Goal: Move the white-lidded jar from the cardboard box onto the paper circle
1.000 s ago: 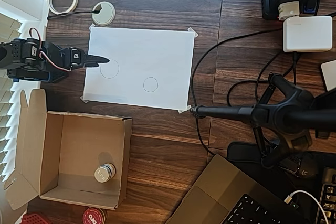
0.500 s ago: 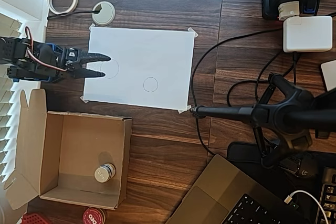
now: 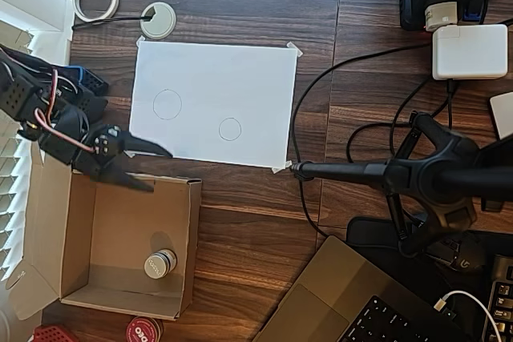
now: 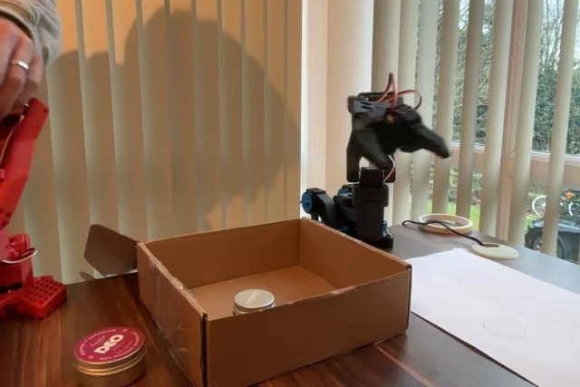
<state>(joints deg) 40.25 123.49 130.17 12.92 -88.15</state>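
"DEO" on red tin lid [image 4: 109,345]

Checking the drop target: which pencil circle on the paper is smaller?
The paper circle nearer the sheet's middle; the larger circle sits near its left edge.

The white-lidded jar [image 3: 160,263] sits in the cardboard box [image 3: 80,238], below the paper sheet [image 3: 240,78].
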